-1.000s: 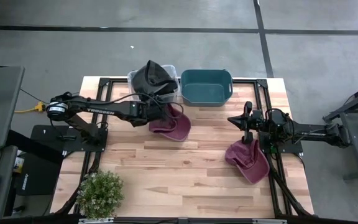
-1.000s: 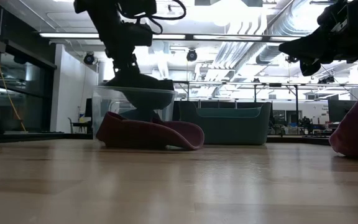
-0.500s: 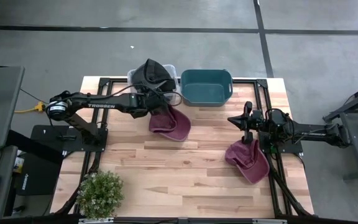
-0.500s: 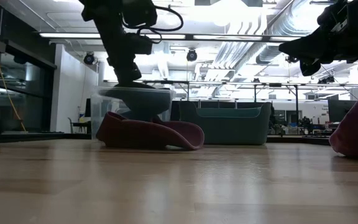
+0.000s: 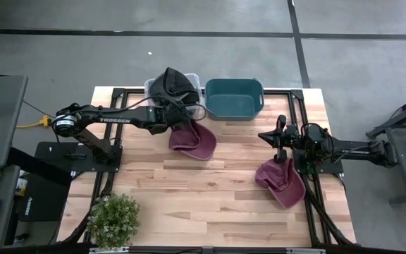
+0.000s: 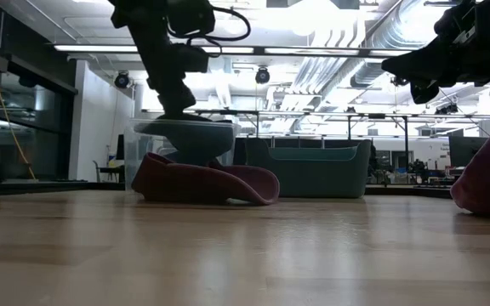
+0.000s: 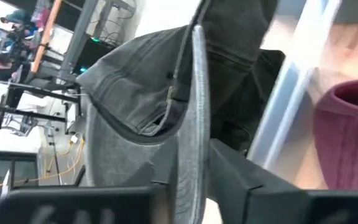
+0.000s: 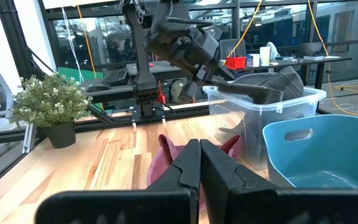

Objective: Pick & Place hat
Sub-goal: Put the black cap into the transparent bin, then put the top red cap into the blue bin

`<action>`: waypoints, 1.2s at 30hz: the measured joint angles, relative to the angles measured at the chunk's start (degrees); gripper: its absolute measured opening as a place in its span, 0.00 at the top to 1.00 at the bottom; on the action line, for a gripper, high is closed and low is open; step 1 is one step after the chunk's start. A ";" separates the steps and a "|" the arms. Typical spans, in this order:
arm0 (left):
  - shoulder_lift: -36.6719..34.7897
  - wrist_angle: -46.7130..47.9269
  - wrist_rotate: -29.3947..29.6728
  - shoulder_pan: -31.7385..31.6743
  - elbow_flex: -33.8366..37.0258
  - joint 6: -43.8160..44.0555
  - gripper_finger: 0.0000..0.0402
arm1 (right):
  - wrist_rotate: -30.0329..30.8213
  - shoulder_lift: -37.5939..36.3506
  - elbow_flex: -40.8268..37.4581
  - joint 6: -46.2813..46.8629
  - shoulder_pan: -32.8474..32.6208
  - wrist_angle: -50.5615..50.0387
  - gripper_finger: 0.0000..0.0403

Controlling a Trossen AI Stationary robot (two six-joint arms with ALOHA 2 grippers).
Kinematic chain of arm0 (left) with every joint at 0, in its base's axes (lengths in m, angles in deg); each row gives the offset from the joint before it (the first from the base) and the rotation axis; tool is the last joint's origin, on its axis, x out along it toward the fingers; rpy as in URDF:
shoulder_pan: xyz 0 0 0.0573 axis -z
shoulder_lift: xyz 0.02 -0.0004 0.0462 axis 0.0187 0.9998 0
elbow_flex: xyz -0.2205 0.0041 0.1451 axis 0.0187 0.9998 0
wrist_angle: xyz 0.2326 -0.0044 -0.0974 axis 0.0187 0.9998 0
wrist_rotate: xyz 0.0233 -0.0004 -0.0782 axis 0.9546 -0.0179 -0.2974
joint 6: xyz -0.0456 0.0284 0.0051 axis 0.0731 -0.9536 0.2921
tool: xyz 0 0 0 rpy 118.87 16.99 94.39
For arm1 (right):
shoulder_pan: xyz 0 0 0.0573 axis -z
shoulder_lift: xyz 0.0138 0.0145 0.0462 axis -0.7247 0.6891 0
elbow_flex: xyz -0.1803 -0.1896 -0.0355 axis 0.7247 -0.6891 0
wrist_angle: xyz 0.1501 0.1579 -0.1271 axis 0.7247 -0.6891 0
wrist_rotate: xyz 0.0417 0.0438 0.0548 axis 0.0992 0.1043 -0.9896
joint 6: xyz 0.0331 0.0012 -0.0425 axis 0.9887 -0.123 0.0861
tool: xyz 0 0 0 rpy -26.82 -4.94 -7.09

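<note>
Three hats: one grey hat, two maroon hats.

a lab — exposed ceiling ducts, cluttered workbenches behind.

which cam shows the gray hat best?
Right wrist view: the gray hat sits side-on over the clear bin, brim pinched in the left pincer. High view shows a dark lump. Left wrist view is close and cropped. Low view: a silhouette.
</note>
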 joint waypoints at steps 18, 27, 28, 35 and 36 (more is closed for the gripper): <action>-4.24 -2.36 7.69 4.26 0.00 0.16 0.43 | 0.00 0.00 0.00 -0.02 0.00 0.01 1.00; -4.15 -8.86 11.90 4.08 0.00 6.72 0.43 | -0.02 -0.02 0.02 -0.01 -0.01 0.02 1.00; -4.15 -9.72 12.25 4.08 0.00 7.75 0.43 | 0.00 -0.02 0.02 -0.02 0.00 0.02 1.00; -4.15 -10.16 9.60 2.88 -2.18 20.10 0.43 | -0.01 -0.01 0.01 -0.01 -0.01 0.01 1.00; -4.15 -10.07 8.75 2.44 -2.21 21.77 0.43 | -0.01 -0.01 0.02 -0.01 -0.01 0.00 1.00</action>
